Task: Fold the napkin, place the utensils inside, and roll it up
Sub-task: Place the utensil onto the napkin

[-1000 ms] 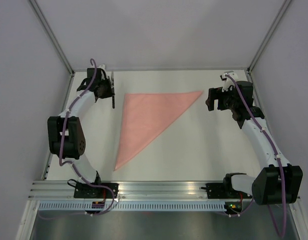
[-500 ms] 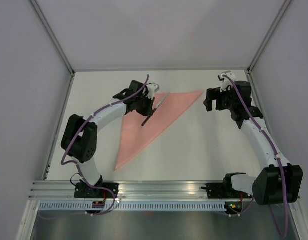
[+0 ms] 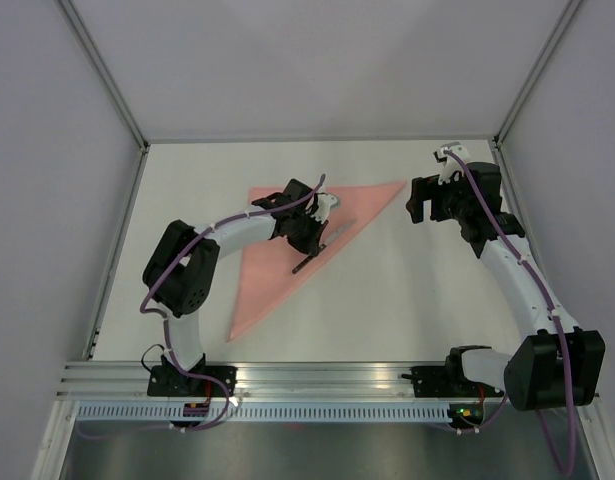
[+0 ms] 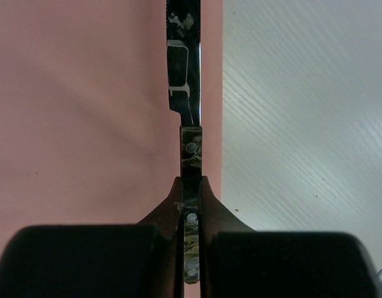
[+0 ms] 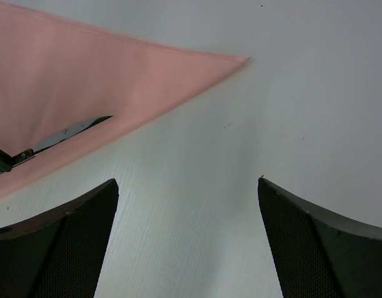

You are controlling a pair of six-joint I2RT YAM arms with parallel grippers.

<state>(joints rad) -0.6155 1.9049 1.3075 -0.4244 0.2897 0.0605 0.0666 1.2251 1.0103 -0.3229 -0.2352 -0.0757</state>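
we see a white, faintly ribbed table (image 3: pixel 407 290). the napkin (image 3: pixel 272 255), a thin salmon triangle, lies flat on its centre-left. the left gripper (image 4: pixel 191 192), arm bent over the napkin's left edge, clamps a glossy riveted knife (image 4: pixel 186 74) by its handle. the right gripper (image 5: pixel 187 192) hovers near the napkin's far corner, jaws wide.

1 overhead view, 2 close wrist views, all on napkin (image 3: pixel 267 275)

White counter (image 3: pixel 407 300), with a salmon-pink napkin (image 3: pixel 267 270) lying flat as a triangle, left of centre
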